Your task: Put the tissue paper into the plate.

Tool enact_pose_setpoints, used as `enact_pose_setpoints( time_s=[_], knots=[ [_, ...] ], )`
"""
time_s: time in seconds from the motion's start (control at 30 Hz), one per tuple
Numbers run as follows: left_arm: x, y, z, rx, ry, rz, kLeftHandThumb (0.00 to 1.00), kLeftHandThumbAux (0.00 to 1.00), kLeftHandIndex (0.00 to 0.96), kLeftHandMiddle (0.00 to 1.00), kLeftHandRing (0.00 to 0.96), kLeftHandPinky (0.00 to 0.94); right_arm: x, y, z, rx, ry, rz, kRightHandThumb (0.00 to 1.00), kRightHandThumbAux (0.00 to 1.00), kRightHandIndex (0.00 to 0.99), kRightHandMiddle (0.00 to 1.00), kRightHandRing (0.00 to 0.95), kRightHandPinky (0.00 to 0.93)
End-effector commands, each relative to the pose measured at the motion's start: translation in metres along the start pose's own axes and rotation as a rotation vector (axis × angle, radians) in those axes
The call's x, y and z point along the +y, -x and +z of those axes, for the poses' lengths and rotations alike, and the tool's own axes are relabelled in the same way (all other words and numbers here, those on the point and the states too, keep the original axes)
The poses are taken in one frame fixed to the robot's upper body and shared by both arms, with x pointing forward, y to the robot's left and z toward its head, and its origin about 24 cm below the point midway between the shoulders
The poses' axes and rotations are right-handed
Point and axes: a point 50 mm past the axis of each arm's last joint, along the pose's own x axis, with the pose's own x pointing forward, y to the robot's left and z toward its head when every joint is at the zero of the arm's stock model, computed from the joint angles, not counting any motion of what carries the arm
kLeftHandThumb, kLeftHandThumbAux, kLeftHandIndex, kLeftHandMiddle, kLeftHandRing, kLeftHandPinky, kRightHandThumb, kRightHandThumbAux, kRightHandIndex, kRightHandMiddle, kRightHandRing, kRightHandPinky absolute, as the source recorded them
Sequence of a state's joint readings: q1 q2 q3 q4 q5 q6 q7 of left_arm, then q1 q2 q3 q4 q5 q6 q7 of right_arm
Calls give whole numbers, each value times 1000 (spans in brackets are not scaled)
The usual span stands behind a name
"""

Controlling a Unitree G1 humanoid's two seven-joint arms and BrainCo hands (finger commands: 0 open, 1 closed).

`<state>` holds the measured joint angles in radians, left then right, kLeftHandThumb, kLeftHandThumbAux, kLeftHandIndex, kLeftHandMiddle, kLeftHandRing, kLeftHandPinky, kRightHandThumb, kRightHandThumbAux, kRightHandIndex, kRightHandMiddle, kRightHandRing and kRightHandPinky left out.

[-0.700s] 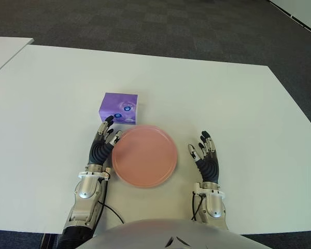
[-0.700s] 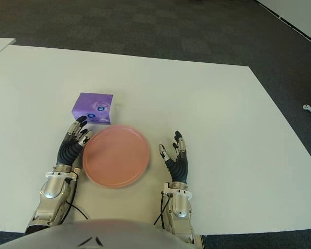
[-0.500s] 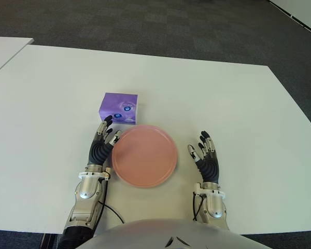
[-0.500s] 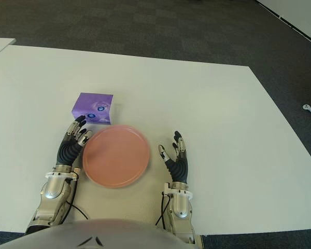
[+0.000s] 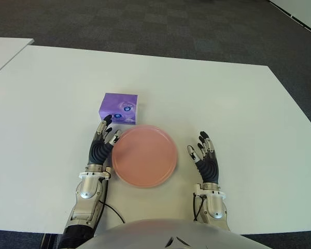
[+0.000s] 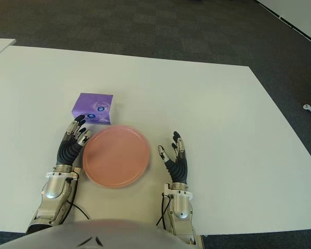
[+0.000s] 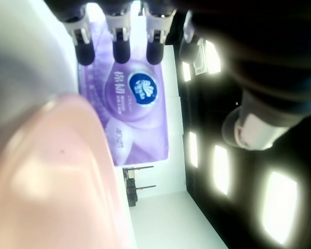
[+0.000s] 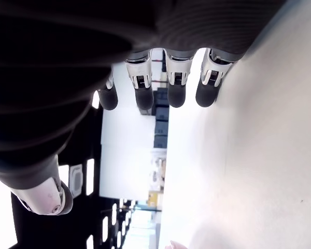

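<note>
Plate (image 5: 144, 156) lies between tissue pack (image 5: 118, 108) and robot.

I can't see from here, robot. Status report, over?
Both hands open: left hand near tissue pack, right hand right of plate. Pack on table, untouched. Nothing blocking.

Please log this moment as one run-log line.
left hand: open, near tissue pack | right hand: open, idle right of plate | plate: empty

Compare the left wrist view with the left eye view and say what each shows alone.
Only the left wrist view shows the printed blue logo on the purple tissue pack close up, just beyond the left hand's fingers. Only the left eye view shows the right hand, open, right of the pink plate, and the whole white table. Both show pack, plate and open left hand.
</note>
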<state>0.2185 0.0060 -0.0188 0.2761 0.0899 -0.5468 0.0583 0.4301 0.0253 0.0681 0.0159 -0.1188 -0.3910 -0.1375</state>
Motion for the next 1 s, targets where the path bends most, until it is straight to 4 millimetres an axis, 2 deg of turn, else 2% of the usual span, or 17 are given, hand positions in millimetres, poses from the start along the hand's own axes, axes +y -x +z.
enact_pose_setpoints(
  time_s=[0.03, 0.3, 0.43, 0.5, 0.57, 0.67, 0.77, 1.0],
  knots=[
    [-2, 15, -19, 107, -21, 3, 0, 561, 0, 0, 0, 0, 3, 15, -21, 141, 12, 35, 0, 633, 0, 0, 0, 0],
    [1, 13, -17, 102, -27, -1, 0, 540, 0, 0, 0, 0, 6, 13, -21, 146, 14, 37, 0, 642, 0, 0, 0, 0],
    [17, 0, -9, 77, -54, 22, 0, 534, 0, 0, 0, 0, 8, 12, -21, 150, 6, 43, 0, 648, 0, 0, 0, 0],
    [32, -9, -2, 55, -95, 32, 0, 530, 0, 0, 0, 0, 9, 11, -21, 151, 4, 45, 0, 648, 0, 0, 0, 0],
    [41, -13, 6, 24, -145, 30, 0, 527, 0, 0, 0, 0, 9, 11, -21, 151, 2, 45, 0, 648, 0, 0, 0, 0],
    [52, -20, 41, -91, -274, -7, 0, 528, 0, 0, 0, 0, 10, 9, -21, 150, 2, 45, 0, 647, 0, 0, 0, 0],
    [66, -30, 62, -147, -410, -36, 17, 528, 0, 0, 0, 0, 11, 9, -21, 147, 2, 46, 0, 648, 0, 0, 0, 0],
    [82, -49, 82, -224, -648, -62, 93, 515, 0, 0, 0, 0, 13, 5, -21, 127, 0, 56, 0, 662, 0, 0, 0, 0]
  ],
)
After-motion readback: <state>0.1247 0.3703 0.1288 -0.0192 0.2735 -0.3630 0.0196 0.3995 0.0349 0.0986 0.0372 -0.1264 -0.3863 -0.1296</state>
